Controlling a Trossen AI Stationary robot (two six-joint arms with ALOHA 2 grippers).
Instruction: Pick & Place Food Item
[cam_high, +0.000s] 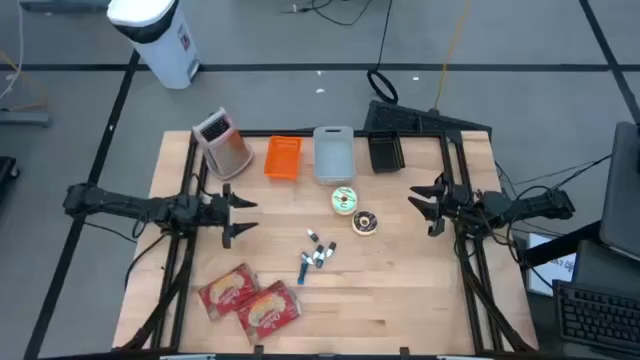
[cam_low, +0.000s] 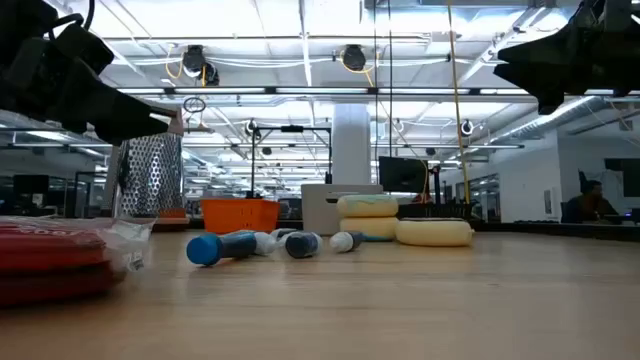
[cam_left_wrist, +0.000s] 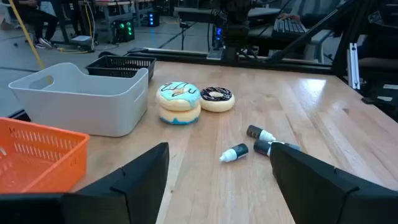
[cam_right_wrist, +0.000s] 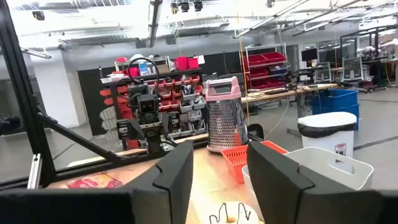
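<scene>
Matt wood table (cam_high: 420, 290), perforated metal grater (cam_high: 226, 146), smooth plastic grey bin (cam_high: 333, 155), glossy snack pkts (cam_high: 250, 297)

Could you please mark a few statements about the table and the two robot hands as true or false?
1. Two doughnuts lie on the table in front of the grey bin. True.
2. The left hand holds a red packet. False: it is open and empty; both red packets lie on the table near the front edge.
3. The orange basket sits between the metal grater and the grey bin. True.
4. The right hand grips a doughnut. False: it is open, empty, and apart from both.
5. The small bottles stand inside the black basket. False: they lie on the bare table.
</scene>
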